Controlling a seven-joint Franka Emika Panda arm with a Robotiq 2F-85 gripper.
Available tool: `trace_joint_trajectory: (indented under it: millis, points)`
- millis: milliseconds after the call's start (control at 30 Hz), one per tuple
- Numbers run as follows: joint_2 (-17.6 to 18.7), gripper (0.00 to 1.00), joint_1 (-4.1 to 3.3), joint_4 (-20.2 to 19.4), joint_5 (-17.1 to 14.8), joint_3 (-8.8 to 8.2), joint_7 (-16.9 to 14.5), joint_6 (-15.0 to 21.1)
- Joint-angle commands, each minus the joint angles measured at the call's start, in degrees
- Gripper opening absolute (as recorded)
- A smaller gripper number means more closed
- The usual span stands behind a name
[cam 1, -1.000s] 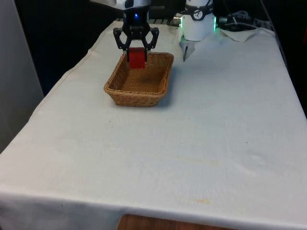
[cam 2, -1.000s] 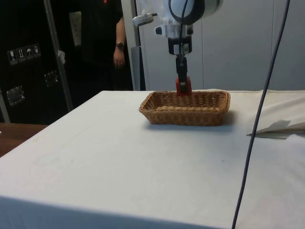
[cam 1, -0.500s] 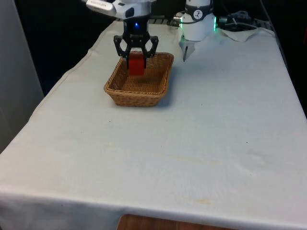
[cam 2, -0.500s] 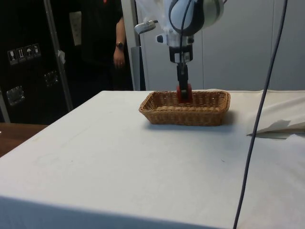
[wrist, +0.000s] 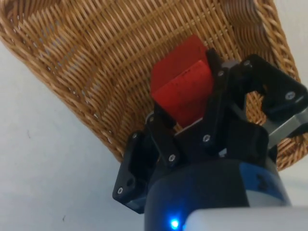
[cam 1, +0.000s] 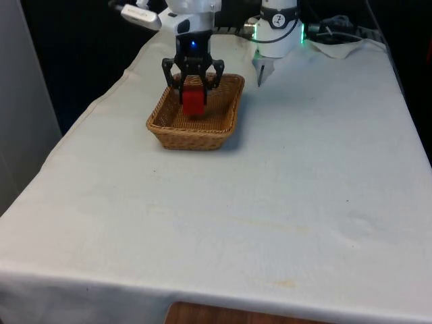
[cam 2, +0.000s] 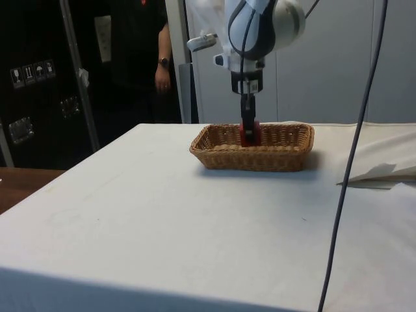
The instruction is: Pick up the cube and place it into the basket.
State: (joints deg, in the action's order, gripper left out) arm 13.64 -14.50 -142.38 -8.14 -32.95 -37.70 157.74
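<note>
A red cube hangs low inside the woven wicker basket, with my gripper shut on it. In the side view the red cube sits partly below the near wall of the basket, under the gripper. The wrist view shows the red cube clamped between the two black fingers, just above the floor of the basket. Whether the cube touches the floor I cannot tell.
The basket stands at the far part of the table on the front view's left. A second white robot arm stands beyond it, to the right. A person in dark clothes stands behind the table in the side view. A cable hangs across that view.
The gripper has come down with the cube, from above the basket's rim to low inside the basket. The fingers have stayed shut on the cube.
</note>
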Motion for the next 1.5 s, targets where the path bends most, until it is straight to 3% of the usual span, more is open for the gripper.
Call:
trace_joint_trajectory:
  millis: [0,133,167,200,333,367,400,433,467,667,733,800,833,933,1033,1067,1200,1267,1300,1333,1467]
  points:
    - [-0.5,0.02,0.63,-0.5,-2.2,1.2,-1.4,0.9]
    - [0.2,0.02,0.63,-0.5,-4.1,1.55,-2.2,1.6]
    - [0.8,0.02,0.0,-0.1,-2.3,0.34,-1.0,0.7]
    - [0.4,0.02,0.63,-0.5,-4.4,1.6,-2.3,1.8]
    - [1.1,0.02,0.46,-0.2,-4.9,1.49,-2.5,2.1]
    - [1.1,0.07,0.46,-0.2,-4.9,1.49,-2.5,2.2]
    - [1.1,0.23,0.46,-0.2,-4.9,1.43,-2.4,2.2]
    - [1.6,0.33,0.0,0.0,-3.9,0.74,-1.6,1.7]
    - [1.2,0.33,0.4,-0.2,-4.8,1.43,-2.3,2.2]
    - [1.3,0.9,0.34,-0.1,-4.8,1.38,-2.3,2.2]
    - [1.3,1.0,0.34,-0.1,-4.7,1.38,-2.3,2.2]
    - [1.6,1.0,0.0,0.0,-3.9,0.74,-1.6,1.7]
    - [1.3,1.0,0.34,-0.1,-4.7,1.38,-2.3,2.2]
    - [1.3,1.0,0.29,-0.1,-4.6,1.26,-2.2,2.1]
    - [0.2,1.0,-0.17,0.6,-3.3,0.06,-1.4,0.7]
    - [1.0,1.0,0.0,0.5,-3.9,0.57,-1.6,1.5]
    - [-1.2,1.0,-0.4,1.1,-2.5,-0.57,-0.9,-0.9]
    - [-1.9,1.0,-0.4,1.5,-2.1,-0.74,-0.6,-1.7]
    - [-2.1,1.0,0.0,1.1,-3.4,0.0,-1.6,-1.0]
    - [-2.7,1.0,-0.34,2.0,-1.7,-0.8,-0.3,-2.6]
    - [-4.0,1.0,-0.29,3.3,-1.1,-0.86,0.2,-4.6]
